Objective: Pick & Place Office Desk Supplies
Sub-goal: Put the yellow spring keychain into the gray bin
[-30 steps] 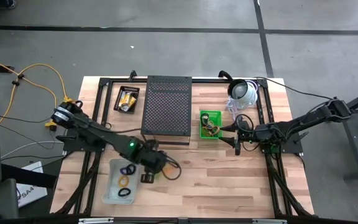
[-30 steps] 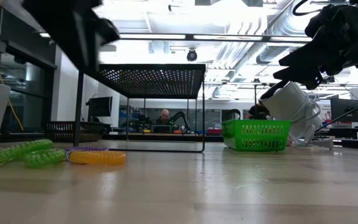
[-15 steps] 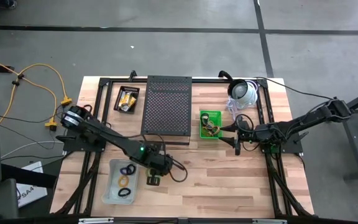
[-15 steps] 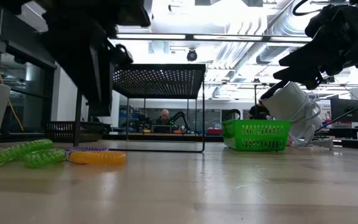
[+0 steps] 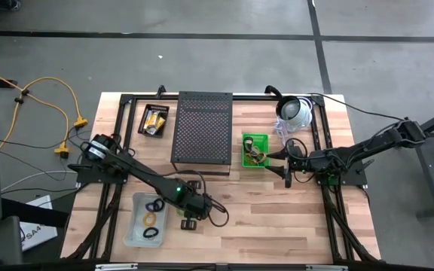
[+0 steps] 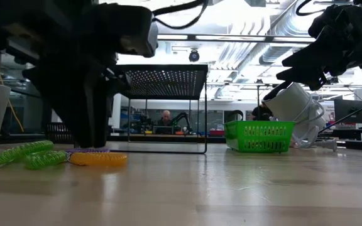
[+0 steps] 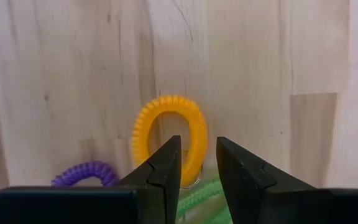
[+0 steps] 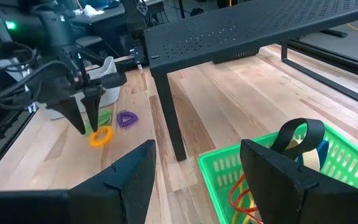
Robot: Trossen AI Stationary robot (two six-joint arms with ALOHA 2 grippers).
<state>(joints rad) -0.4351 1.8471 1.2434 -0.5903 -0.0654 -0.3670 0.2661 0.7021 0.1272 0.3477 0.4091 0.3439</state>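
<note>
Looking straight down: left gripper [image 5: 187,223] lowered over coil loops on plank table [image 5: 262,218] right of clear tray [image 5: 132,233]; right gripper [image 5: 286,165] beside green mesh basket [image 5: 254,140]. Level across: ribbed orange coil loop [image 6: 98,159] flat on wood, touching green coils [image 6: 27,154]. Past left wrist: tapered fingers [image 7: 163,169] parted, straddling the orange loop's rim, purple coil [image 7: 82,174] beside; past right wrist: jaws spread wide, empty.

A ribbed orange loop [image 7: 169,144] is showing bright against the pale wooden table [image 7: 67,68], with a purple loop [image 7: 82,174] at its seven o'clock and green loops [image 6: 27,154] lying nearby. At three o'clock on the table, a green basket [image 5: 254,150] is sitting beside a black perforated shelf [image 5: 203,128]. A white dome-shaped device [image 5: 295,111] is gleaming at one o'clock.
</note>
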